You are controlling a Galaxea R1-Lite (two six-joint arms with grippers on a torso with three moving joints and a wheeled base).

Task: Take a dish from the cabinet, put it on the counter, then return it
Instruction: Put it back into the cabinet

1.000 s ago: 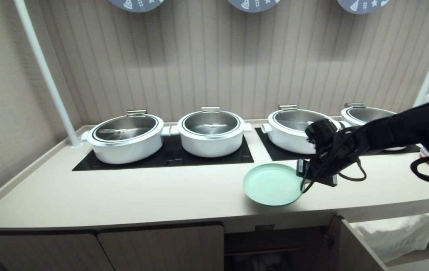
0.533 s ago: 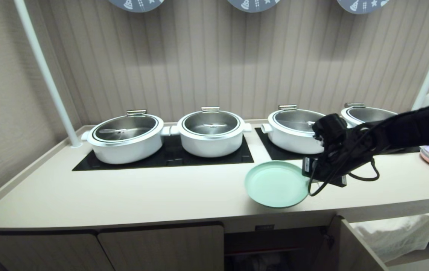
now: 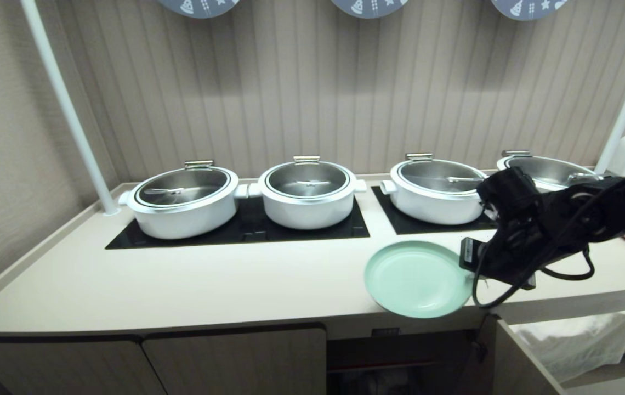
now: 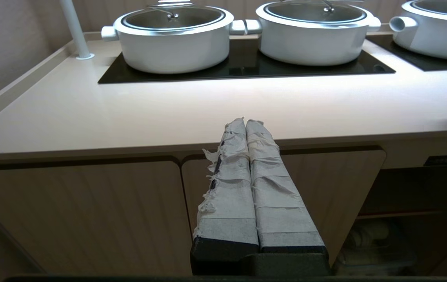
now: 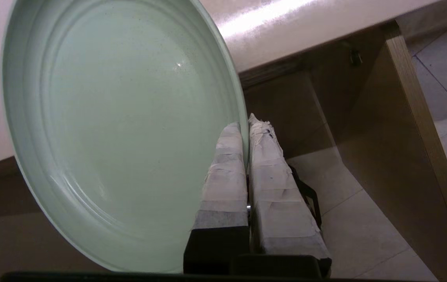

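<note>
The round, shallow, pale mint-green dish (image 3: 418, 278) has shifted toward the front edge of the long pale-beige tabletop (image 3: 181, 285) over the last second. A second ago it sat wholly over the worktop, in front of the black glass hob panel (image 3: 427, 226); now its near rim overhangs the front lip, above the dark opening of the beige wood-grain cabinet (image 3: 395, 362) with the small black label. The right claw (image 5: 247, 129) has travelled with it, drawing back and to the right, its taped fingers (image 5: 264, 156) pinched nearly closed on the dish's rim. In the right wrist view the dish is tilted, with the cabinet's open door (image 5: 407, 129) and the floor visible beyond it, so it appears to be lifted rather than resting, though the head view alone does not settle whether its far rim touches the tabletop.

I judge this to be the return leg: the dish is leaving the tabletop on its way back to the cabinet shelf below. The next move calls for lowering it past the front lip without clipping the edge or the open door.

The left claw (image 4: 246, 129) is parked low in front of the closed cupboard doors, its taped fingers pressed together on nothing.
</note>
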